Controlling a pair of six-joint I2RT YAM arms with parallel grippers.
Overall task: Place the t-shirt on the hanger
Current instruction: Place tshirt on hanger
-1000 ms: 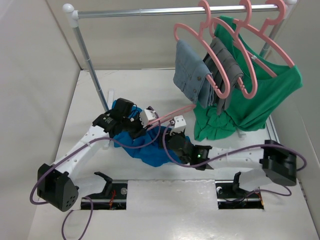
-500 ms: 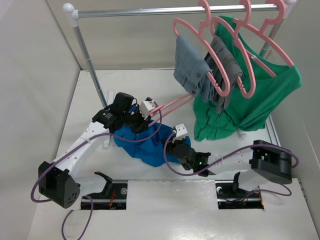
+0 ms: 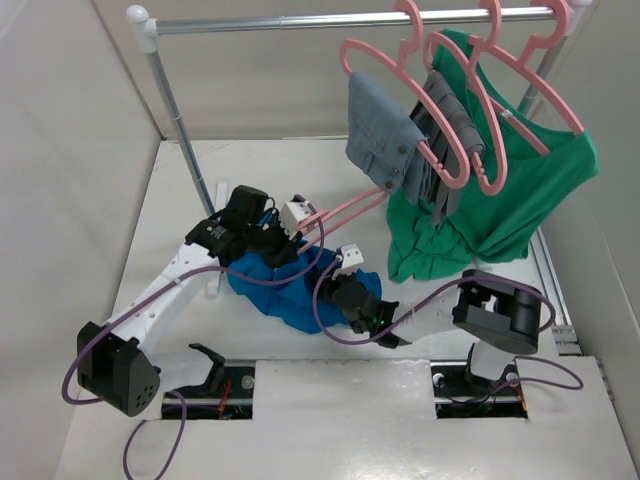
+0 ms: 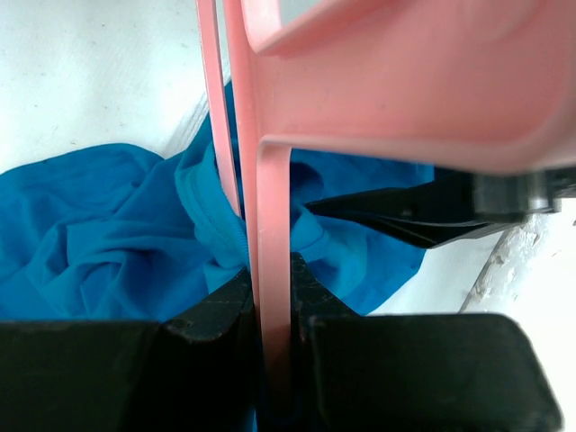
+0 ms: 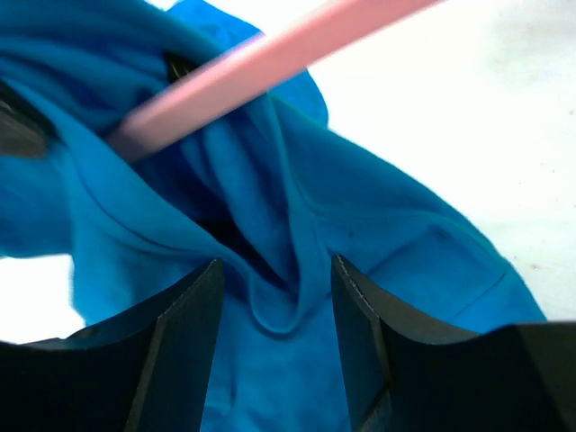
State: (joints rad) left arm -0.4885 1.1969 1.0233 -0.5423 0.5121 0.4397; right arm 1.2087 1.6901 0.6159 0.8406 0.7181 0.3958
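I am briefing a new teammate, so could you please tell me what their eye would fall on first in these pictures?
The bright blue t-shirt crumpled mid-table stands out first, with the left gripper clamped on a pink hanger poking into it and the right gripper open over a fold. Behind, at the right, a green shirt and grey garments hang from the rail.

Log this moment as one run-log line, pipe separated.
left gripper: shut on hanger | right gripper: open, astride t-shirt fold | t-shirt: crumpled on table, hanger arm poking into it | not yet hung
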